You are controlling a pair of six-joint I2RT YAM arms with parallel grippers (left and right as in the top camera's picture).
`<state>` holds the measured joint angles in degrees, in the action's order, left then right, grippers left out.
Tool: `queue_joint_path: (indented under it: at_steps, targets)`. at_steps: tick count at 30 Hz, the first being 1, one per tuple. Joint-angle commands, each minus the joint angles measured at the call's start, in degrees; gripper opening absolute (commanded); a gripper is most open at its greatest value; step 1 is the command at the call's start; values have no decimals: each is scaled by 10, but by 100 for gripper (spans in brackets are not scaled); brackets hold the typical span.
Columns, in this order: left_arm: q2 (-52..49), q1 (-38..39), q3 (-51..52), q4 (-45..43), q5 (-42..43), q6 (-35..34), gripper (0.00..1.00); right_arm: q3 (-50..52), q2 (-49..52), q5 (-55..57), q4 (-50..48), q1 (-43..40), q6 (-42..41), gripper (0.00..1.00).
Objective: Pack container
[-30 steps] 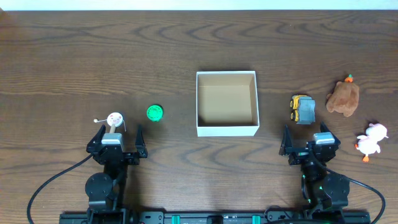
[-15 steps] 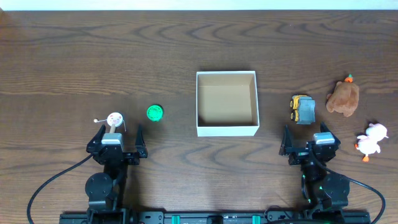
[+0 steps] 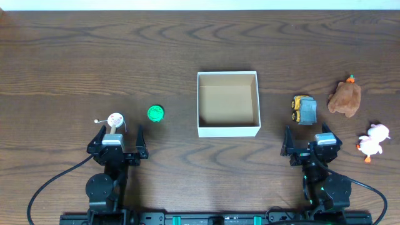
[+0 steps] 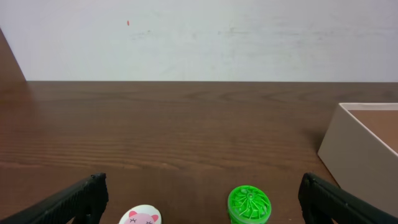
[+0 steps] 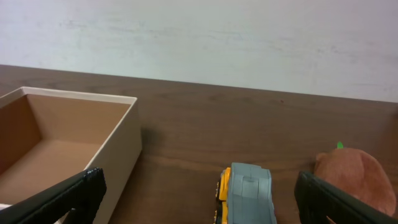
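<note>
The container, a square shallow box with white walls and a tan inside, sits empty at the table's middle; its wall shows in the left wrist view and the right wrist view. My left gripper is open and empty, near the front edge, just in front of a pink-faced white toy and left of a green round toy. My right gripper is open and empty, just in front of a grey and yellow toy truck.
A brown plush toy lies right of the truck. A white and pink plush duck lies at the far right, near the right arm. A pale wall stands beyond the table's far edge.
</note>
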<state>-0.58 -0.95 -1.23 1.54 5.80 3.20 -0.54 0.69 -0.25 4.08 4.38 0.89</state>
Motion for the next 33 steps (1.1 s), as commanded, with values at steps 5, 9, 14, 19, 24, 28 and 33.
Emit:
queue_joint_path:
  at_steps: [5, 9, 14, 19, 24, 28, 33]
  targets:
    - [3, -1, 10, 20, 4, -3, 98, 2, -3, -5, -1, -2, 5, 99]
    - [3, -1, 10, 20, 4, -3, 98, 2, -3, -9, -1, -2, 4, 99]
    - [3, -1, 10, 19, 4, -3, 98, 2, 0, -17, -4, -2, -44, 99]
    - [3, -1, 10, 18, 4, -3, 98, 0, 10, -31, -2, -2, -100, 99]
    - [3, -1, 10, 9, 3, -2, 98, -40, 57, -25, 8, -2, -101, 99]
    - [3, -2, 9, -39, 8, -37, 98, -124, 143, -26, 65, -2, -101, 99]
    - [-8, -1, -26, 10, 8, -111, 98, -254, 290, 3, 136, -2, -96, 99]
